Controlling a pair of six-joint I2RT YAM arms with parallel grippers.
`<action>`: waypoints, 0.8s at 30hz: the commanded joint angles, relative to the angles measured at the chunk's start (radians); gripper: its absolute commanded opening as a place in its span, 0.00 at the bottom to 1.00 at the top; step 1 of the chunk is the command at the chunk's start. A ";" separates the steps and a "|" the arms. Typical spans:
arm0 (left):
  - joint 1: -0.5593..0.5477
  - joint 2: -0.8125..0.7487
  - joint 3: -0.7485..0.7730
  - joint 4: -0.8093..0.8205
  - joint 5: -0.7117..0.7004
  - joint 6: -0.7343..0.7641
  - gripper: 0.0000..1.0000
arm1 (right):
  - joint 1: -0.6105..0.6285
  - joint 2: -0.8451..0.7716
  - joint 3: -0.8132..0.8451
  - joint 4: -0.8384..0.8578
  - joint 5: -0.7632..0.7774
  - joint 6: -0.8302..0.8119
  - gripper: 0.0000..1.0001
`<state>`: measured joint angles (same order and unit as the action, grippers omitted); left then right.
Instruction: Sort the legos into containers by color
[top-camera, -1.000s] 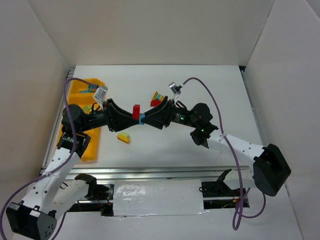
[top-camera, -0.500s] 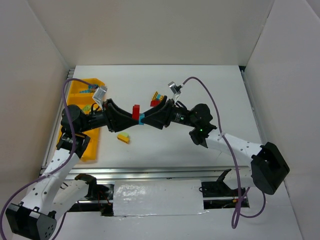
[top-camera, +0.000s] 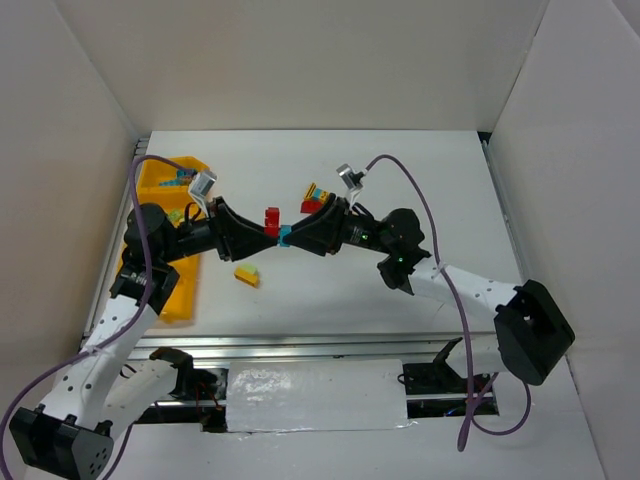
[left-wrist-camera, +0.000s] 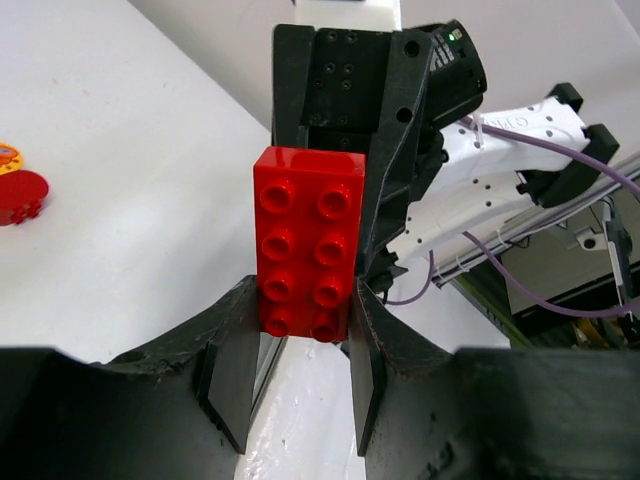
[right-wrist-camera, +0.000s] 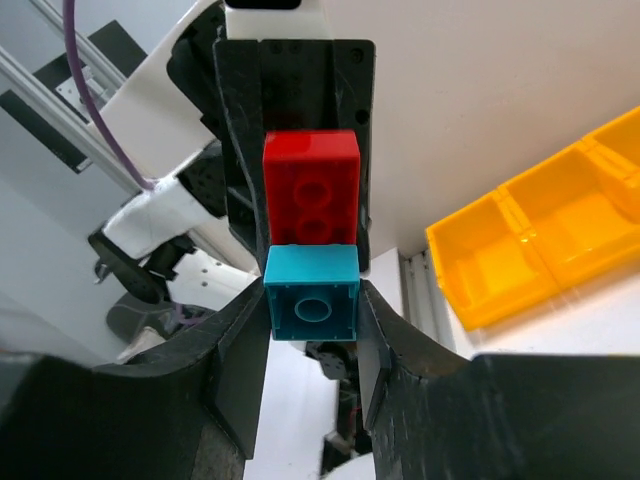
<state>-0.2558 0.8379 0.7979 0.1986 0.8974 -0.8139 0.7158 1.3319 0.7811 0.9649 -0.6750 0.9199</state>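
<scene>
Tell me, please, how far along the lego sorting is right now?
Done: a few bricks already lie in the yellow tray. In hand: the left gripper grips a red brick and the right gripper a teal brick; the two look joined, not yet separated. Left: a yellow brick and a red-yellow clump on the table.

Table (top-camera: 420, 190) with tray (top-camera: 150, 186), yellow brick (top-camera: 246, 275)
</scene>
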 joint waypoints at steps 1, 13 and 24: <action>0.029 0.012 0.073 -0.111 -0.051 0.084 0.00 | -0.074 -0.004 -0.063 0.170 -0.020 0.022 0.00; 0.331 0.130 0.181 -0.454 -0.309 0.134 0.00 | -0.188 -0.005 -0.169 0.103 0.029 0.045 0.00; 0.443 0.197 0.110 -0.675 -1.155 -0.139 0.00 | -0.188 -0.168 -0.108 -0.299 0.158 -0.108 0.00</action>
<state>0.1783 1.0313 0.9043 -0.4149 0.0292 -0.8486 0.5301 1.2045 0.6201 0.7940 -0.5629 0.8860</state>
